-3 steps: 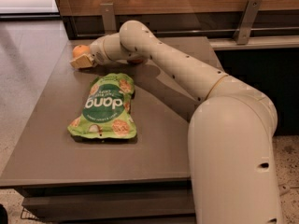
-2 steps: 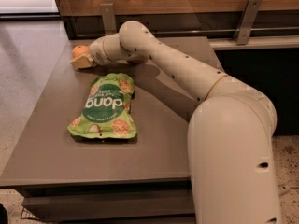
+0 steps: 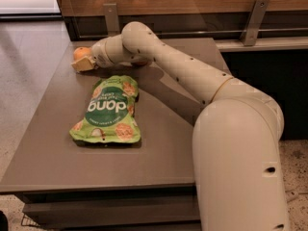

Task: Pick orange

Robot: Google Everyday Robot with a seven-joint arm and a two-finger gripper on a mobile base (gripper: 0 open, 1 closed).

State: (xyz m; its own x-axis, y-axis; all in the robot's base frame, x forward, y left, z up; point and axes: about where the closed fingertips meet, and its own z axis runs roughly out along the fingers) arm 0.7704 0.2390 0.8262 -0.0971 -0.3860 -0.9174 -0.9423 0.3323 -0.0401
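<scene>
1. Orange (image 3: 81, 52) sits near the far-left corner of the grey table (image 3: 154, 148), at about 11 o'clock from the green snack bag (image 3: 108, 110) and apart from it.
2. The gripper (image 3: 82, 63) of the cream robot arm (image 3: 178, 66) rests low over the tabletop against the fruit's near side, at its 6 o'clock. Its tan tip covers the fruit's lower half.
3. Whether the gripper has closed on the orange or merely stands around it cannot be told from this angle.
4. The arm stretches across the table from 4 o'clock toward 10 o'clock and passes behind the bag. That line appears to let it reach the fruit without disturbing the packet.
5. The bag lies flat, printed face up, left of the table's centre, and plays no part in the job.
6. The work looks to be at the grasping stage, since the fruit seems to be at table level and not yet lifted. A round fruit this near the edge could roll away if nudged.
</scene>
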